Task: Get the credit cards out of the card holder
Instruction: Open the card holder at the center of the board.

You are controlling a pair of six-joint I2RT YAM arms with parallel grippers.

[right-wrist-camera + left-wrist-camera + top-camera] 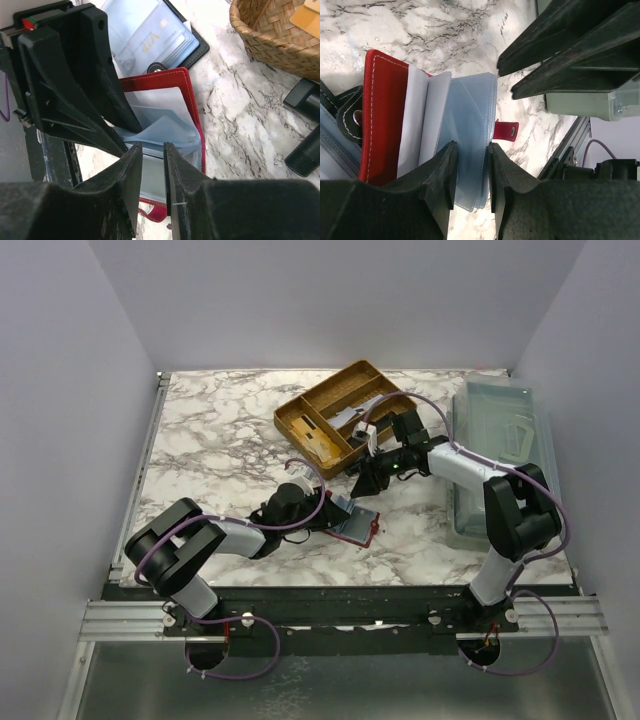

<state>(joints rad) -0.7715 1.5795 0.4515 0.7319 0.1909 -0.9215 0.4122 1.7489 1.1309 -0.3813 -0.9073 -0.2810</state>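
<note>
Some cards are already out, in the brown basket: any others appear to sit in the sleeves (160, 130) of the open red holder (358, 528), mid-frame. Left gripper (471, 152) and right gripper (151, 152) straddle the sleeves, jaws narrowly parted. The right doesn't pinch yet; I cannot tell whether the left does.

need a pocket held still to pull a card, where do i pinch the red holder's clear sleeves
Probably the clear sleeves at their free edge, coming from the snap tab side: they're bound at the red cover and fan loose toward the tab, while a dark holder crowds the cover side.
</note>
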